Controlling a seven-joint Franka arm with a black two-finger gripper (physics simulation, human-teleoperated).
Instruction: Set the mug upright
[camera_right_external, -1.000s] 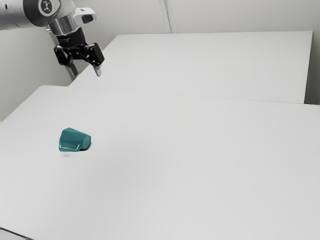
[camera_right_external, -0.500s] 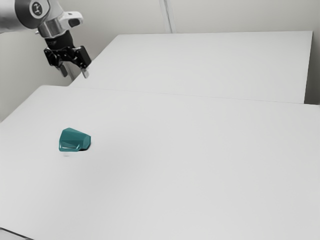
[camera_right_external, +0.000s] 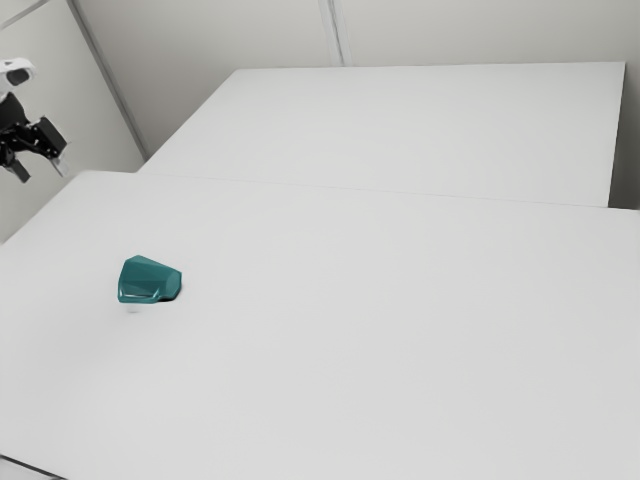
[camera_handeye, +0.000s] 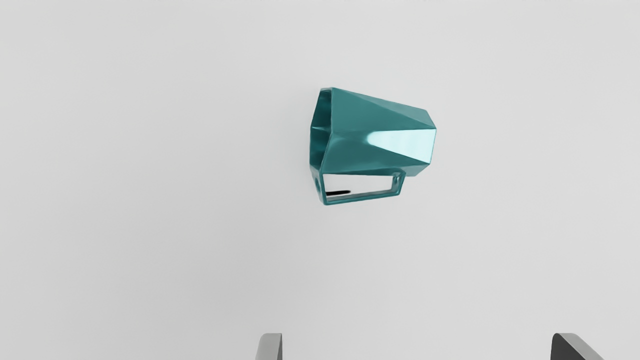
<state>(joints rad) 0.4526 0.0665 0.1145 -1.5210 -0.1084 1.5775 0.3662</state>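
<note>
Now, claw's shift: compared with half a second ago, the claw (camera_right_external: 43, 173) has travelled well toward the exterior view's left and sits a little lower in that view.
Mug, then and now: the mug (camera_right_external: 150, 280) hasn't moved; it has the same place and the same lean as in the earlier pictures.
Arm's pose: I have the hand (camera_right_external: 15, 72) at the exterior view's left edge, raised clear of the tabletop (camera_right_external: 400, 330), with the fingers (camera_handeye: 270, 347) pointing downward.
Claw's spread: wide, with a broad gap between the fingers and nothing held.
Mug's place: on its side on the tabletop, ahead of the fingers in my wrist view and well apart from them.
Mouth and base: the mouth (camera_handeye: 321, 135) faces the exterior view's left, the narrower base its right.
Handle: the handle (camera_handeye: 362, 199) is on the mug's side nearer the fingers.
</note>
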